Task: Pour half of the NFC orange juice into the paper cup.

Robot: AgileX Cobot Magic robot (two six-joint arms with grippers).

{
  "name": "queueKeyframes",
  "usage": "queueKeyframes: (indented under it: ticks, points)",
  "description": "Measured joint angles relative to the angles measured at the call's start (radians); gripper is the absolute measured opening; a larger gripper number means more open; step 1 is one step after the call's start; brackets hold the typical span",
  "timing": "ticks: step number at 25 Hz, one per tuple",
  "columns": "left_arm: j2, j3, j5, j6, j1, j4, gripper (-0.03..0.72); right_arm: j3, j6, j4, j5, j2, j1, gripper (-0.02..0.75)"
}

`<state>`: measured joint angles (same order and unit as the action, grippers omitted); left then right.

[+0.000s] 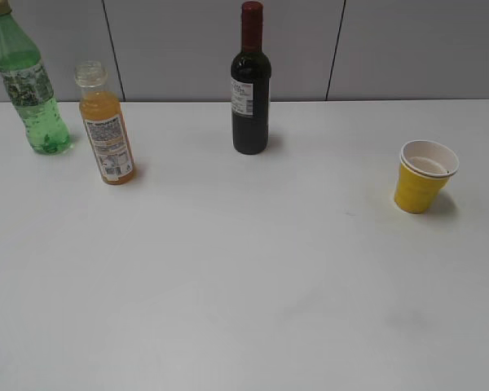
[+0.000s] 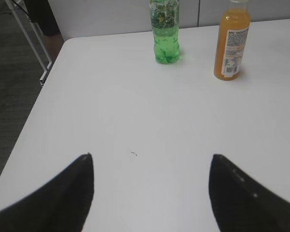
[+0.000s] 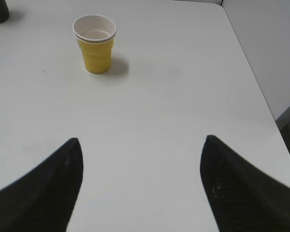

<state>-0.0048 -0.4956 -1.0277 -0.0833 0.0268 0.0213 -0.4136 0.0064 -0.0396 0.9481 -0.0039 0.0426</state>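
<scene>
The NFC orange juice (image 1: 106,130) stands upright at the back left of the white table, with no cap on its clear neck. It also shows in the left wrist view (image 2: 231,46), far ahead and to the right of my left gripper (image 2: 151,155), which is open and empty. The yellow paper cup (image 1: 422,181) stands upright on the right. It also shows in the right wrist view (image 3: 95,46), ahead and to the left of my right gripper (image 3: 141,138), which is open and empty. Neither gripper shows in the exterior view.
A green soda bottle (image 1: 28,90) stands left of the juice and shows in the left wrist view (image 2: 165,31). A dark wine bottle (image 1: 250,85) stands at the back centre. The table's left edge (image 2: 41,104) and right edge (image 3: 256,92) are near.
</scene>
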Motion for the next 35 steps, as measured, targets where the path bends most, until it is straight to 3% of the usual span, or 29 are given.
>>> queueKeyframes:
  ticks: [13, 20, 35]
  points:
    - [0.000, 0.000, 0.000, 0.000, 0.000, 0.000, 0.563, 0.000, 0.000, -0.003, 0.000, 0.000, 0.000, 0.576]
    - [0.000, 0.000, 0.000, 0.000, 0.000, 0.000, 0.563, -0.013, -0.016, -0.003, -0.040, 0.025, 0.000, 0.643]
    - [0.000, -0.001, 0.000, 0.000, 0.000, 0.000, 0.563, 0.025, -0.113, 0.079, -0.630, 0.346, 0.000, 0.601]
